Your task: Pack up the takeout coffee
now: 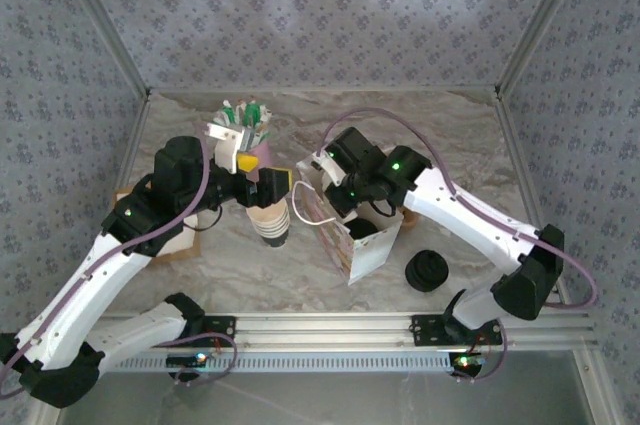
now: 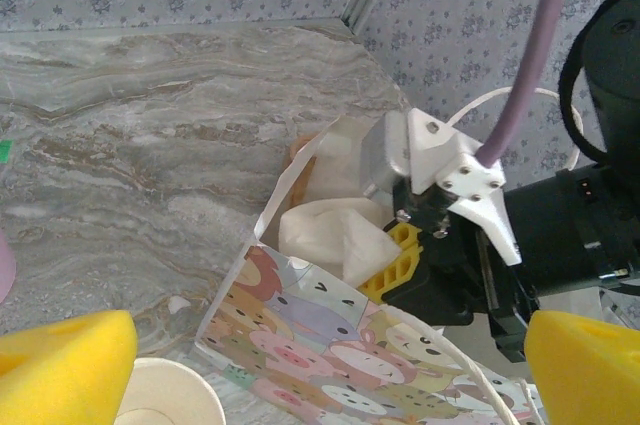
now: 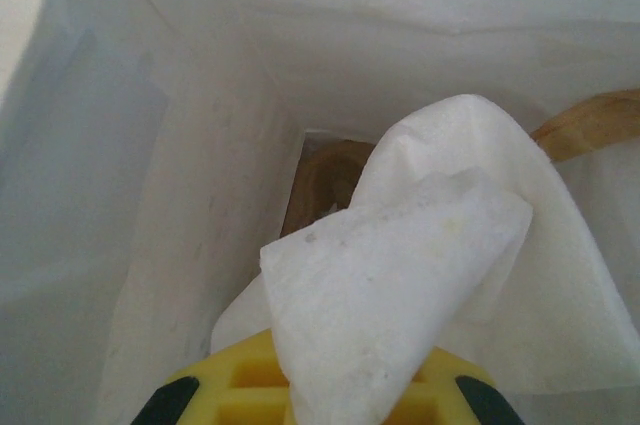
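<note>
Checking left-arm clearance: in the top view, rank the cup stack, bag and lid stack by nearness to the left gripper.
From the open left gripper:
1. Cup stack: right beside it, on its near side.
2. Bag: off to its right, mid-table.
3. Lid stack: farthest, beyond the bag on the right.

arms: 2 counted, left arm (image 1: pixel 110 265) and right arm (image 1: pixel 470 215)
grippers: 2 counted, left gripper (image 1: pixel 260 173) and right gripper (image 2: pixel 402 257)
paper bag (image 2: pixel 320 340), cartoon-animal print: 1
white napkin (image 3: pixel 400 275): 1 seen, inside the bag
stack of lidless paper cups (image 1: pixel 272 223): 1; cups in it not countable
stack of black lids (image 1: pixel 428 270): 1; lids in it not countable
pink holder (image 1: pixel 257 153): 1
green and white sticks (image 1: pixel 245 115) in the holder: several, too small to be counted
</note>
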Tool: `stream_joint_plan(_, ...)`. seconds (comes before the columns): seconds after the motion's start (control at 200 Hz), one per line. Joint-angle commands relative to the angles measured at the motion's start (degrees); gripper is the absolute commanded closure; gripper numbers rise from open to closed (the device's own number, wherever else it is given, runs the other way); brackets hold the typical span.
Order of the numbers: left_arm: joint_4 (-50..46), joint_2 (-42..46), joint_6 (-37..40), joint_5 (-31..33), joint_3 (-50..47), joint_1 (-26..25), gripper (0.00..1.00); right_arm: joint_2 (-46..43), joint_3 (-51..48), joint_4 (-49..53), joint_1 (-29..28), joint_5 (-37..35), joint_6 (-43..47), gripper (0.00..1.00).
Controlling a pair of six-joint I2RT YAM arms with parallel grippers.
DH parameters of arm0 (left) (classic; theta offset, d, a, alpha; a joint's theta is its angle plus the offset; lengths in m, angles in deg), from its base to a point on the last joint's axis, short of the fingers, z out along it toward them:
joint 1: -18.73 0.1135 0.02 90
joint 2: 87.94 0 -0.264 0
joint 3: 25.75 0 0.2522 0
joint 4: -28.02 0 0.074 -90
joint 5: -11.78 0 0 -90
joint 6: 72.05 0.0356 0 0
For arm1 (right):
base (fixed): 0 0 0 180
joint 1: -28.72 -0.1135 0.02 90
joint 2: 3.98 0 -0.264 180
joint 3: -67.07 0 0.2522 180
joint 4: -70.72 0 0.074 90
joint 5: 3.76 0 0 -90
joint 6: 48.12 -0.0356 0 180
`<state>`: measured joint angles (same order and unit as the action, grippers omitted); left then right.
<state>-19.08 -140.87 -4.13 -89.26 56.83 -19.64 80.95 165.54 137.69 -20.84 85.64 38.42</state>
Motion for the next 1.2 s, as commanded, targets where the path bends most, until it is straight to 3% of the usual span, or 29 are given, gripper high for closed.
stream_joint_plan(0.0, 1.1, 0.5, 0.6, 0.4, -0.2, -0.3, 0.01, 1.2, 2.1, -0.5, 0.2, -0.4, -2.2, 1.00)
stream_joint_plan(0.56, 1.1, 0.8, 0.6, 0.2, -0.4, -0.2, 0.00, 4.8, 3.3, -1.4, 0.0, -2.0, -3.1, 0.89)
stream_joint_plan(1.194, 0.9, 1.1, 0.4, 0.1, -0.3, -0.3, 0.01, 4.5, 5.5, 1.4, -0.4, -1.8, -3.4, 0.62)
